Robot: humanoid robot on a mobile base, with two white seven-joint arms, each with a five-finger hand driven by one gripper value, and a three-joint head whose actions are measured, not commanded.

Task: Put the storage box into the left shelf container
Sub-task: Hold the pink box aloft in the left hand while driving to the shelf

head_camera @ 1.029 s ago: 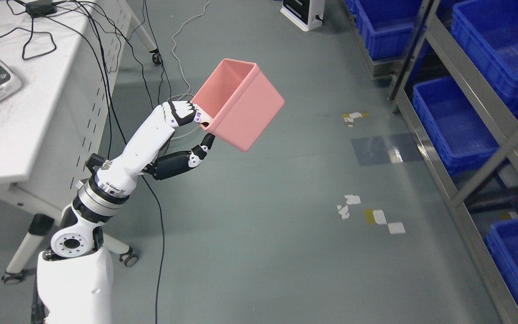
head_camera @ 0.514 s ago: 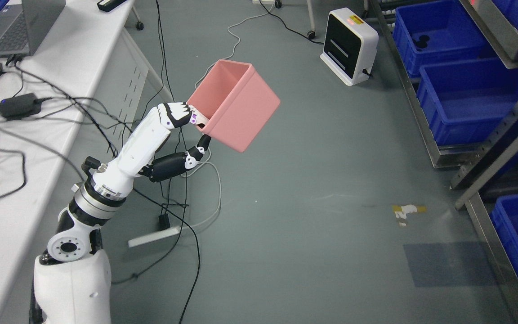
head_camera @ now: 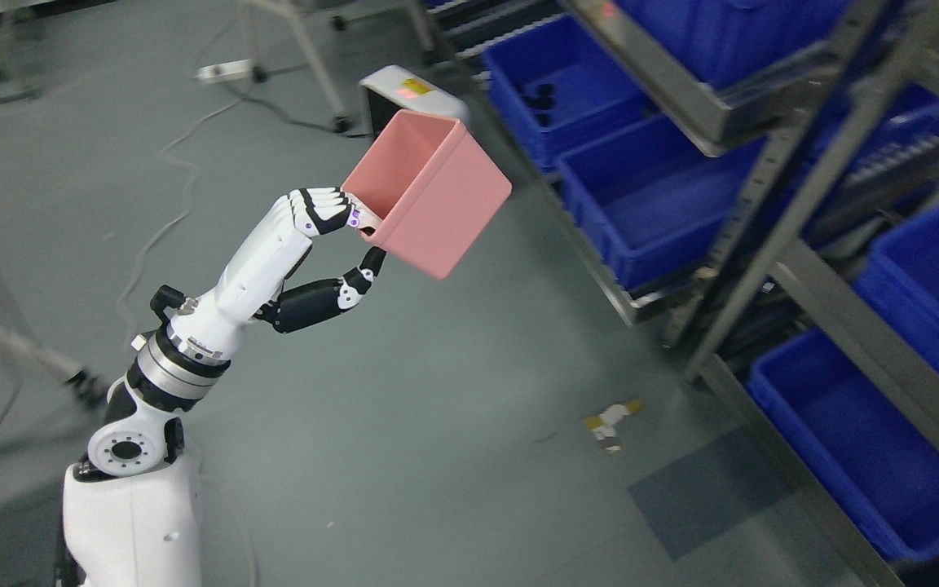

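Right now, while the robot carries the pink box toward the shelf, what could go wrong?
1. The left hand pinches the pink storage box only at one rim corner, and the box hangs tilted, so it may slip or swing out of the grasp.
2. The metal shelf post stands slanted in front of the blue bins; the box could strike it on the way in.
3. Tape scraps lie on the floor near the shelf.

No legible text, brand, number or sign appears anywhere in the scene; a small yellow-and-red label on the white floor unit (head_camera: 411, 91) beside the shelving is too blurred to read.
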